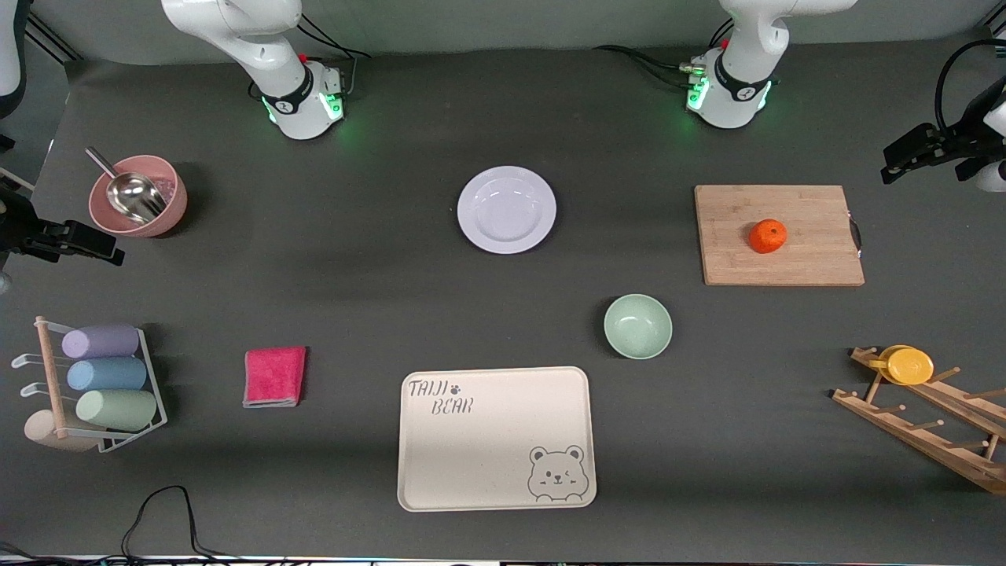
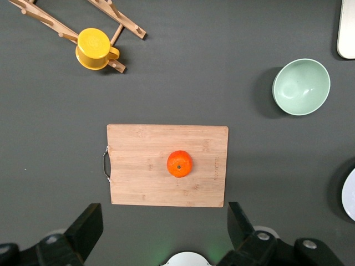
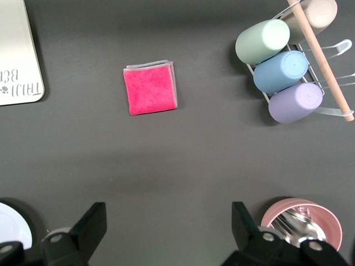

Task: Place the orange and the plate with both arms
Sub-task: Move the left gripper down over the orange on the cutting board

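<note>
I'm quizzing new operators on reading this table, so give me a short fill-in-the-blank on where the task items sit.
1. The orange rests on the wooden ____.
2. The plate lies farther from the front camera than the mint-green ____.
3. The fingers of the left gripper are ____.
4. The bear tray carries ____ objects.

Missing words: cutting board; bowl; open; no

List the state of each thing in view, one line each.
orange: resting on the cutting board, not held
plate: empty, flat on the table
green bowl: upright, empty
left gripper: open, above the cutting board
right gripper: open, holding nothing
</note>
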